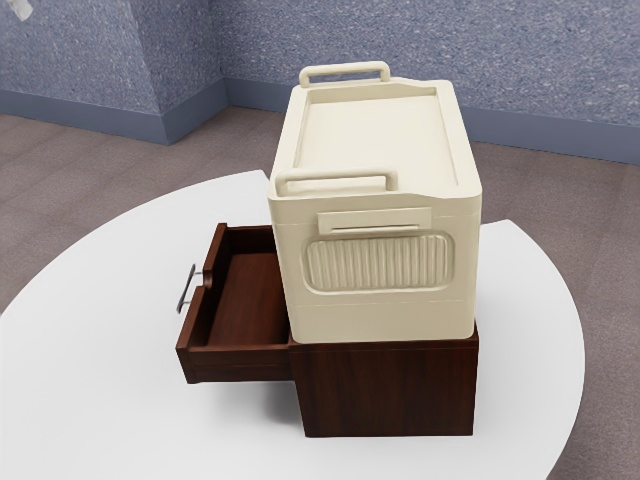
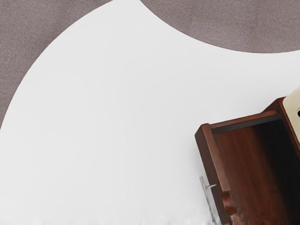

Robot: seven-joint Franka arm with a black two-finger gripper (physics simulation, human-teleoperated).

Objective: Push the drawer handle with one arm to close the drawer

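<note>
The drawer [image 1: 238,364] stands well out of the dark wooden cabinet [image 1: 390,390], on the exterior view's left, with its handle [image 1: 186,288] on the outer face of the front panel [image 1: 199,318]. A cream box [image 1: 380,315] sits on top of the cabinet, and the cabinet rests on the white table [image 1: 90,330]. Whether the gripper is open or closed cannot be told. The wrist view has bare tabletop beside the handle, so the likely step is lining up outside it, then pushing toward the exterior view's right; the closing is all still to do.

The handle is thin and stands off the panel, so a push landing high could slip over it into the notch [image 1: 208,279] behind, or catch on the rim. A push toward the near or far end could skew the drawer and jam it in its runners. If the drawer binds and the arm presses on, the cabinet might slide or turn on the smooth table, carrying the box along. Coming in too low risks scraping the tabletop; stopping short would leave a gap.
</note>
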